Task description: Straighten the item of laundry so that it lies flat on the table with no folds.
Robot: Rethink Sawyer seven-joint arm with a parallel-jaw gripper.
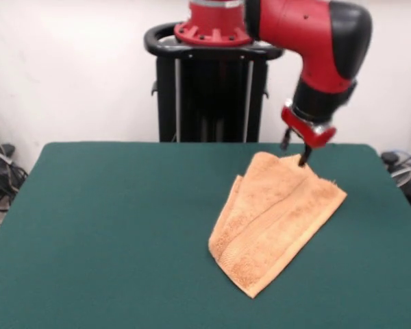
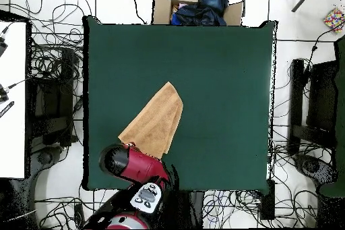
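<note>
The light orange towel (image 1: 277,219) lies folded over on the dark green table (image 1: 109,233), right of the middle in the front view, with a long fold running down its length. My gripper (image 1: 300,153) hangs from the red arm and is open just above the towel's far corner near the table's back edge. In the overhead view the towel (image 2: 156,123) lies slantwise on the table (image 2: 222,79). Its lower end runs under the red arm (image 2: 131,163), which hides the gripper there.
The black pedestal (image 1: 212,89) stands behind the table's far edge. A cardboard box with dark clothes (image 2: 199,8) sits beyond the table's top edge in the overhead view. Cables (image 2: 54,72) lie on the floor around the table.
</note>
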